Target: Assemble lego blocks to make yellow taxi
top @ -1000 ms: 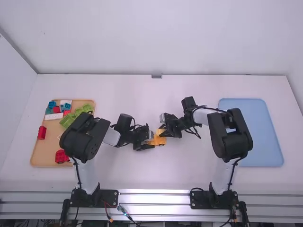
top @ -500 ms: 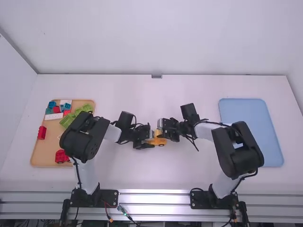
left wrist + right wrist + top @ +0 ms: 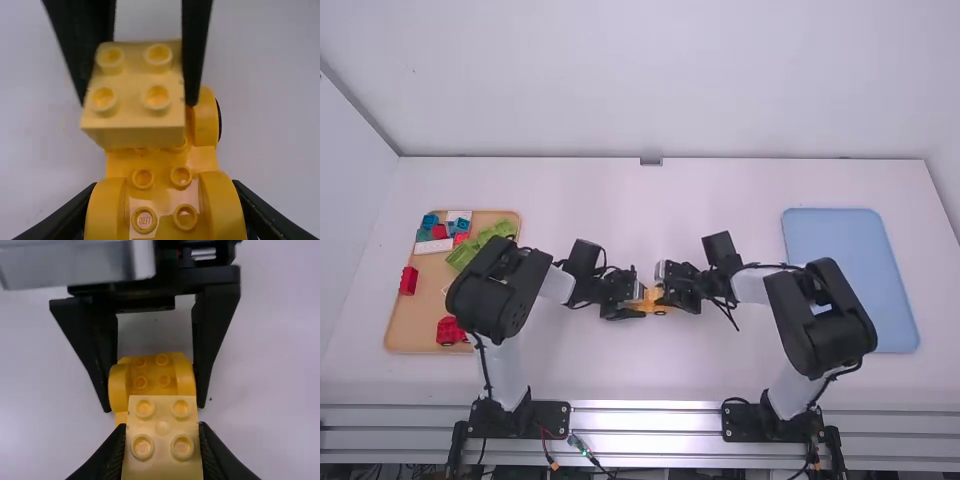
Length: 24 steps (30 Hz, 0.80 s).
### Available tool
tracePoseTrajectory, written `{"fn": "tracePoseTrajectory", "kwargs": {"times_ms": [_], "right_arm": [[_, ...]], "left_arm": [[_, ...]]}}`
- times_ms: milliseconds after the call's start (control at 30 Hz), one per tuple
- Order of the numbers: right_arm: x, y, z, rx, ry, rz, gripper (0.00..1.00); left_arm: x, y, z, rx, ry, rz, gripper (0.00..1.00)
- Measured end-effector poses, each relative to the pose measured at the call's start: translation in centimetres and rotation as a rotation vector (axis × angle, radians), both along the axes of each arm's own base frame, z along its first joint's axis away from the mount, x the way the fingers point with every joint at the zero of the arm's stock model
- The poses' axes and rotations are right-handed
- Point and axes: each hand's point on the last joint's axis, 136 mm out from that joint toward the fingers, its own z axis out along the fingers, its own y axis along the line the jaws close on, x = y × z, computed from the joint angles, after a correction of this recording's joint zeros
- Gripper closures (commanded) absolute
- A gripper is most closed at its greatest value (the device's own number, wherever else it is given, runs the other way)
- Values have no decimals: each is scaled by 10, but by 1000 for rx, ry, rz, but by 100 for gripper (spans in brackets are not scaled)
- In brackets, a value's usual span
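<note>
well inside table [image 3: 650,370] edges | left gripper [image 3: 166,212] clamps chassis [image 3: 162,164], right gripper [image 3: 162,442] pinches block [image 3: 131,90] | likely light, stiff, slick: hold low sides

Blocks [image 3: 408,281] lie in a tray [image 3: 400,335] at the table's [image 3: 650,370] left, a second tray [image 3: 870,290] right. Between, a brick [image 3: 132,85] is over the chassis [image 3: 165,162].

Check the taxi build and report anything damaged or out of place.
Nothing stands out: the left gripper grips the yellow base, the right gripper holds a pale yellow block, and neither piece looks broken.
</note>
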Motion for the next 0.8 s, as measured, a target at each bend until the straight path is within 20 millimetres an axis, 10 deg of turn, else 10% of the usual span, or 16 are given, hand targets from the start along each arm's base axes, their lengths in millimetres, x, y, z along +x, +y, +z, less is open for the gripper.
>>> {"fn": "tracePoseTrajectory", "kwargs": {"times_ms": [800], "right_arm": [[-2, -3, -6, -22, -22, 3, 100]], "left_arm": [[0, 0, 0, 1, 3, 1, 43]]}}
